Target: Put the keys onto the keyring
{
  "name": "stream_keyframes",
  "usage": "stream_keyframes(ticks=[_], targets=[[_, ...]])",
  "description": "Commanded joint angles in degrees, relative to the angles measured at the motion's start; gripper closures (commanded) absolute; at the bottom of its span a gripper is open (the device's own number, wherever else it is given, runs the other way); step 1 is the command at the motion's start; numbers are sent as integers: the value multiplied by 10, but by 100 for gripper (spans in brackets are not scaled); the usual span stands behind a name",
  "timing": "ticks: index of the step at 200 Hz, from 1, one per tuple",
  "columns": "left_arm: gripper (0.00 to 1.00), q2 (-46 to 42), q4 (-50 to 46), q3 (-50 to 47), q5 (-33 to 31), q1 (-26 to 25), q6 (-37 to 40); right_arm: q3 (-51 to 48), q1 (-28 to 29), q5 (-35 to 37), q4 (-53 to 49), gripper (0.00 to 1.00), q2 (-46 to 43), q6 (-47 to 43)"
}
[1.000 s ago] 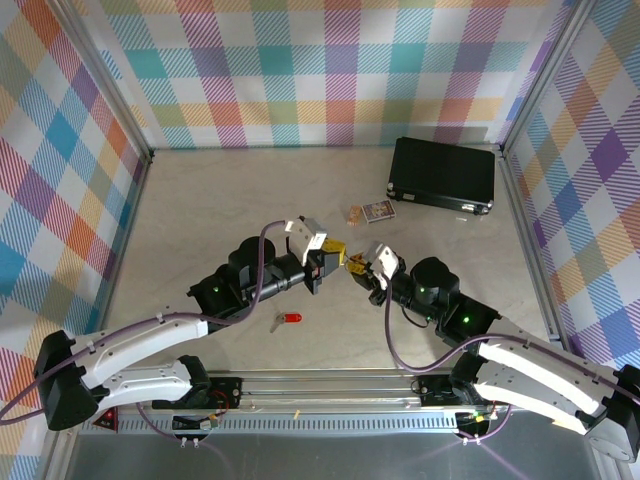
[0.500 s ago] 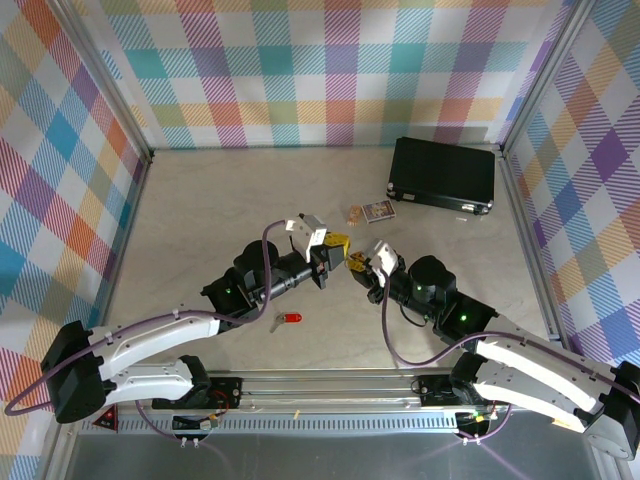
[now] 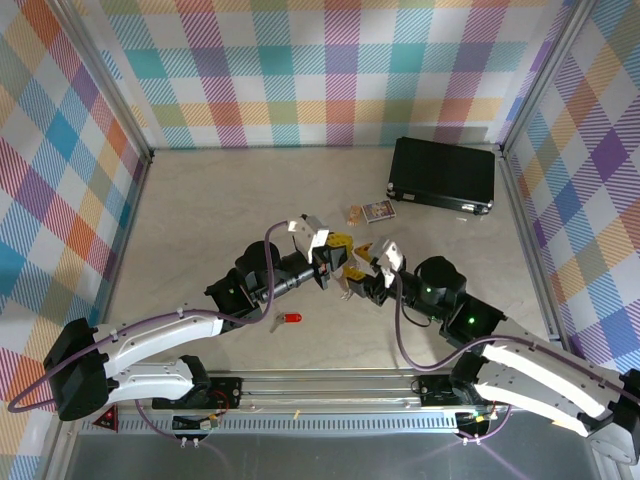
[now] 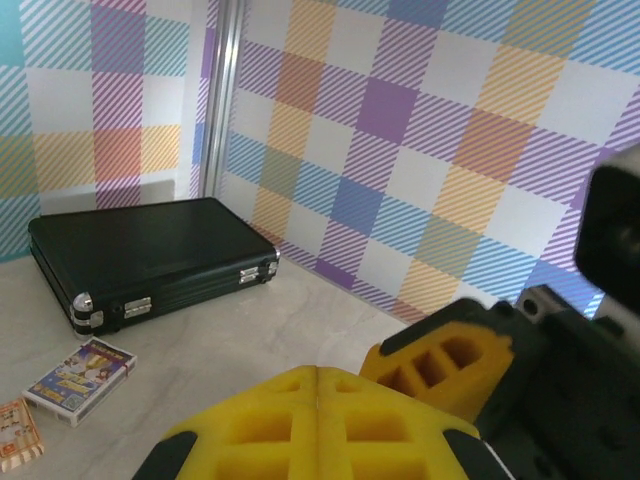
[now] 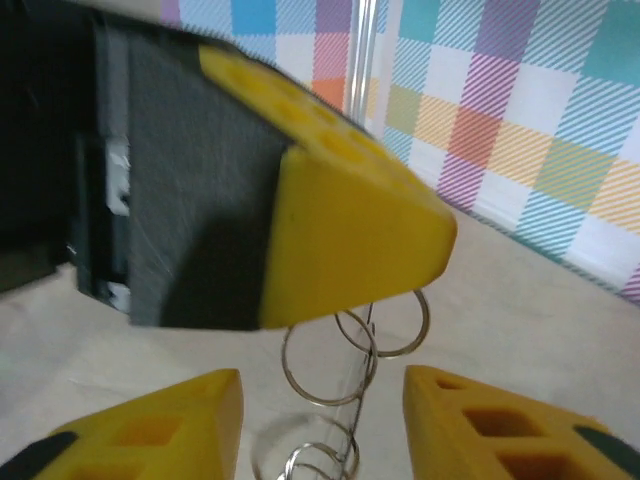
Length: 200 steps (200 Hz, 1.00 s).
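Left gripper: pressed together. In the right wrist view, thin silver wire loops hang from under its yellow tip, so I judge it is pinching the keyring by its top.
Right gripper: spread wide, holding nothing. The dangling loops hang just beyond the gap between its two yellow fingers.
Where the two meet: centre of the top view, the two claws tip to tip above the table.
Keyring: lifted off the table, hanging at lower centre of the right wrist view.
Key: lying flat on the table at lower centre-left of the top view, beside the left arm. Its red tag is plain to see, and it is well apart from both claws.
Done: the ring is picked up and presented between the arms.
Left: the key is not yet picked up or threaded. It looks as if the ring must first be steadied or opened.
Likely step: the right claw closing on the loops.
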Motion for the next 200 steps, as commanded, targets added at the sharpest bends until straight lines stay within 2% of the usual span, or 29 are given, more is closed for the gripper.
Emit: stream_keyframes(ticks=[1,43,104,138,174,200], targets=[[100,-14,-5,16,21,-6,31,27,3,-35,-12,45,-22,4],[100,-41,-32,20,50,-5,59,51,3,-79,-79,39,-65,45],[100,-84,-97,47,110,-5,93,132,1,-162,-190,47,-59,50],[100,-105,-119,51,136,-5,97,156,-3,-195,-218,57,-54,45],[100,-122,-129,56,184,-5,95,149,-20,-244,-200,70,-51,57],[100,-131,-133,61,212,-5,89,145,-29,-263,-176,73,-56,66]])
